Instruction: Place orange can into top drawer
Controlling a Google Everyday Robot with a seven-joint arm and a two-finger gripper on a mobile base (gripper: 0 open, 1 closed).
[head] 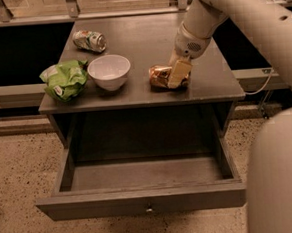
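The orange can (159, 76), crushed and shiny orange-gold, lies on its side on the grey tabletop (145, 33) near the front edge, right of centre. My gripper (177, 75) comes down from the upper right and sits on the can's right end, hiding that part. The top drawer (142, 201) is pulled out below the tabletop. Its inside shows nothing in it, and its small round knob (149, 208) is at the centre of the front panel.
A white bowl (109, 71) stands left of the orange can. A crumpled green bag (64, 79) lies at the table's left front. A green-and-white silver can (89, 40) lies at the back left. My pale body (280, 179) fills the lower right.
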